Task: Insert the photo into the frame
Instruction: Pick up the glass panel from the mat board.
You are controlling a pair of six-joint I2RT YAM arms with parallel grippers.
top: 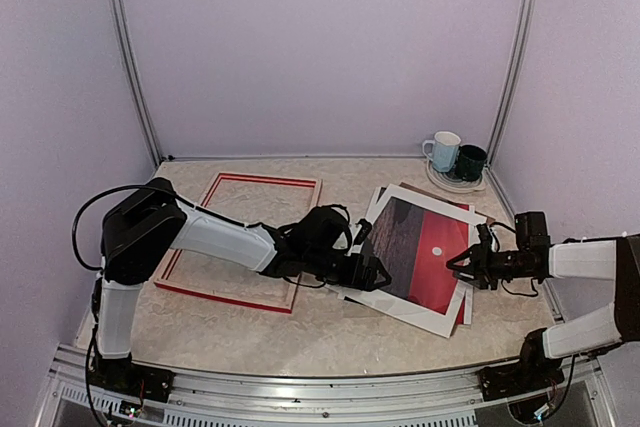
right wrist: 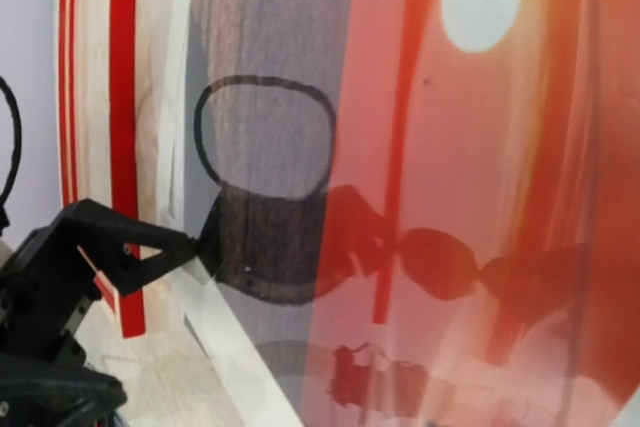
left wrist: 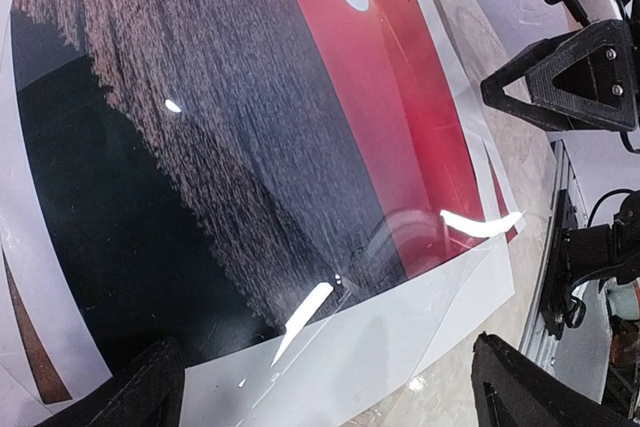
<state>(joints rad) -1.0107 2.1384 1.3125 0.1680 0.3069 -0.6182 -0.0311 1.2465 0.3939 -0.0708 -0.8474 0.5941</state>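
Here, the photo (top: 425, 252) is seen near the table's (top: 340, 332) right edge, the left gripper (top: 372, 272) is held open over it, and the right gripper (top: 462, 263) is not clenched.

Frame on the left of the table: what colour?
The frame is red, with pale wood edges; clearest in the top external view.

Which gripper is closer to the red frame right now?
Left. The left gripper is at the photo's left edge, just right of the frame. The right gripper is at the photo's opposite edge, farther away.
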